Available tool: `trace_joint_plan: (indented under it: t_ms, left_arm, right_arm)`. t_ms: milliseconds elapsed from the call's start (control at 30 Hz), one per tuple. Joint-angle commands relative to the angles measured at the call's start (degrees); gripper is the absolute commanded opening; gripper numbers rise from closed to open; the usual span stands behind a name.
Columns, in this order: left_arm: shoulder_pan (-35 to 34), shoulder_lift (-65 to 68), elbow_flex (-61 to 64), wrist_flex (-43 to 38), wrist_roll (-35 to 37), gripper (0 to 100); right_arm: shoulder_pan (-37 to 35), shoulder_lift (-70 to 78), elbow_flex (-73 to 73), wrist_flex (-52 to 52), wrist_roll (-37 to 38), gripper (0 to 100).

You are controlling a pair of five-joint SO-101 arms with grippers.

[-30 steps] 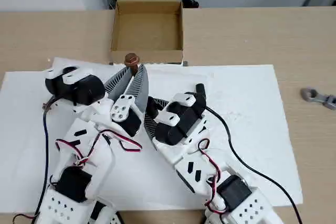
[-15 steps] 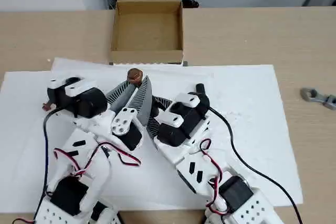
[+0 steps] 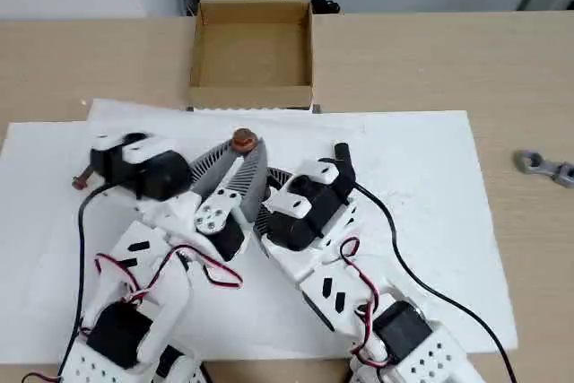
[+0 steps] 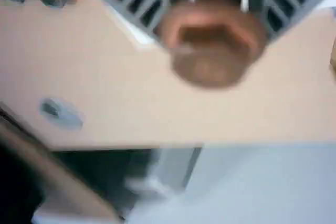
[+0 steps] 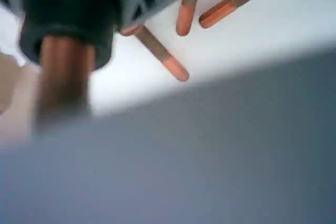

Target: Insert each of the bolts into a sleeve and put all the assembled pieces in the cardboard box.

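i'm looking down on a light wooden table (image 3: 421, 60) with a white sheet (image 3: 421, 186) laid over its near half. the bolt (image 3: 243, 140) i care about is held head-up, brown head on top. the left gripper (image 3: 240, 152) is clamped on it just under the head, between its two grey ribbed fingers. the left wrist view has that head close up between the fingers. the bolt sits over the far part of the sheet, near the cardboard box (image 3: 251, 96) but apart from it. the box stands open on the bare wood just past the sheet's far edge. the right gripper (image 3: 262, 199) is tucked low beside the left arm, and i cannot tell whether it grips anything. its wrist view has a dark sleeve (image 5: 68, 9) with a copper shank poking out, and three loose bolts (image 5: 157, 51) on the sheet behind. a wrench (image 3: 543, 165) lies on the wood, well off to the right.
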Motion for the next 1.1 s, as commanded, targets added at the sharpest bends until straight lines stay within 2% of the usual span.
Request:
trace_joint_plan:
  t_ms: [0,233,467,800,933,1000,1067]
  left_arm:
    - [0.35,-1.32,-1.19,0.97,-1.67,12]
    - [-0.09,-1.32,-1.1,1.41,-1.67,13]
    - [-0.09,-1.32,-4.7,8.09,-3.08,17]
    - [-0.26,-1.05,-5.41,10.81,-3.78,20]
    - [-3.69,-1.32,-5.93,10.9,-4.04,20]
    - [-6.15,-1.32,-7.43,12.04,-6.42,20]
    - [-8.18,-1.32,-8.92,13.36,-8.09,15]
  right_arm:
    - [-0.04,-0.66,-0.62,-0.13,-0.35,0.3]
    - [-0.04,-0.66,-0.62,-0.13,-0.35,0.3]
    - [0.04,-0.66,-0.7,-0.13,-0.35,0.3]
    - [2.15,-0.57,-0.88,-0.57,-0.35,0.3]
    - [2.15,-0.57,-0.97,-0.66,-0.35,0.3]
    - [2.33,-0.48,-1.41,-0.75,-0.35,0.3]
    - [3.3,0.22,-1.85,-0.75,-0.26,0.3]
